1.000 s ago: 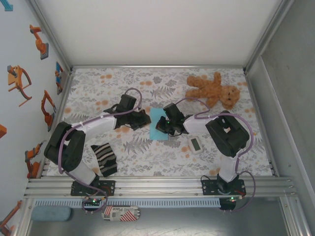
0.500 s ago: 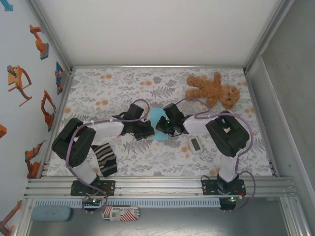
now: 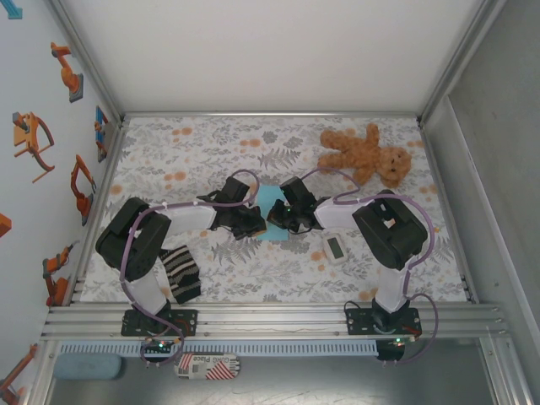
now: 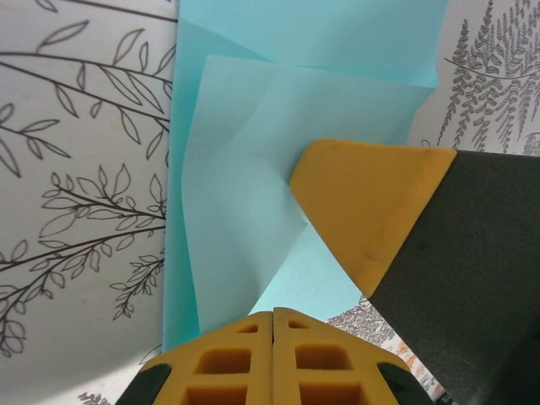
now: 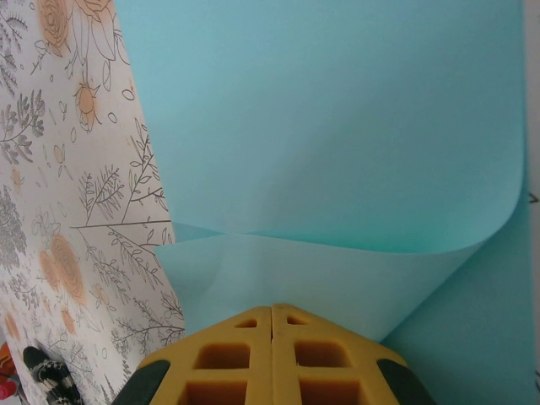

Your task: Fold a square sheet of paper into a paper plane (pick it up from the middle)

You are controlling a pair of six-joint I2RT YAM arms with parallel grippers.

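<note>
The square sheet of paper (image 3: pixel 272 202) lies at the centre of the top view, on the patterned table (image 3: pixel 169 160), down and to the left of the teddy bear (image 3: pixel 367 153), with my two grippers meeting over it from either side.

My left gripper (image 4: pixel 272 316) has its pads closed seam to seam with no gap. A pale flap of the paper narrows down to the tips, so I judge the flap is pinched there. My right gripper (image 5: pixel 272 310) is closed the same way, and from its tips a layer rises and curls over toward the right edge of that frame. I take that as a pinch too, though the sheet is too thin to see between the pads.

In the left wrist view, one finger (image 4: pixel 363 211) of the right gripper touches the flap, and soft wrinkles spread from its tip.

The paper looks almost weightless and limp. It bows into a loose roll instead of holding a line. It should crease wherever it is pressed and stay creased, so a stray dent will probably spoil the plane. It is also likely to slide on the table and tear if my grippers pull against each other.

I judge the best hold is a shallow pinch at an edge or corner of the flap. The other finger can pin the layer below near the fold line.
</note>
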